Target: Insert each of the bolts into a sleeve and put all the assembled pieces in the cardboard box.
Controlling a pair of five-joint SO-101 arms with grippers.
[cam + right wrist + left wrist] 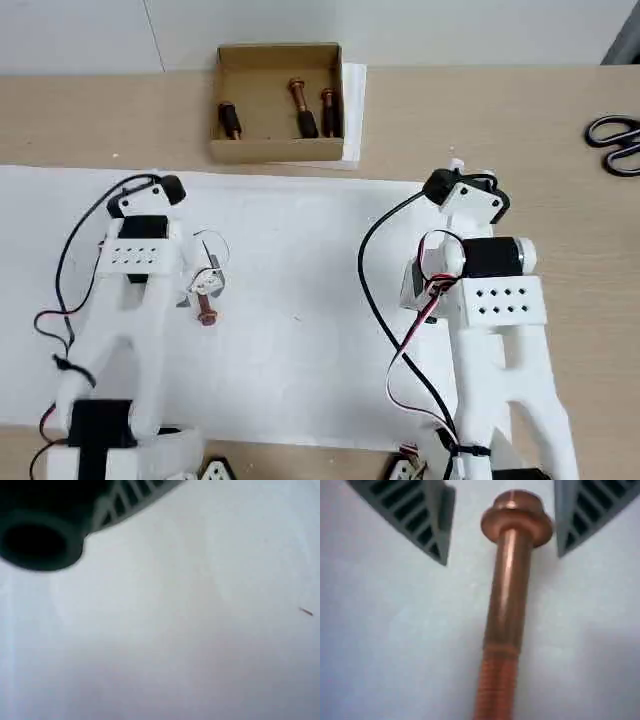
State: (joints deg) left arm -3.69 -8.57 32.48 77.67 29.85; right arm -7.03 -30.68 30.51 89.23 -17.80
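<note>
Your left hand [502, 555] hangs wide open over the one loose bolt [502, 615], with a finger [420, 515] on each side of the flanged head and neither touching it. The bolt lies flat on the white paper [300, 330] that covers the tabletop [560, 120], well apart from the cardboard box [228, 152], where three finished pieces [305, 105] already lie. The main risk is the grip point: if you close right at the head, the round flange can squirt out from between the pads, or the long threaded shank can droop and leave you nothing straight to aim with. Closing off-centre can also roll the bolt away across the slick paper. Your right hand [413, 288] looks to be clamped on the black sleeve [37, 540], though only one of its fingers shows clearly, so treat that grip as unproven. If the sleeve sits crooked, the threads will likely catch on its rim when you bring the two together, and pushing harder could knock either part loose onto the paper.
</note>
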